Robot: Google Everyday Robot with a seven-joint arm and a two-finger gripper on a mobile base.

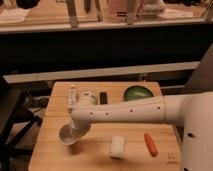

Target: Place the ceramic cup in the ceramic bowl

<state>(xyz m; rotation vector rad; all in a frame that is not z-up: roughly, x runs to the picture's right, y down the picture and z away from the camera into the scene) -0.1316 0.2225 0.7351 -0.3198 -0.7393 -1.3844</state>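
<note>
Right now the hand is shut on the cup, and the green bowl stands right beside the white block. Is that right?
No. The camera view shows the bowl at the far edge of the table, well apart from the block, which lies near the front edge. The rest holds: the hand is shut on the cup.

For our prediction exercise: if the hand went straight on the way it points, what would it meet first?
The hand, over the table at left, points down with the ceramic cup in its grip; past it, probably bare wood, depth unclear.
</note>
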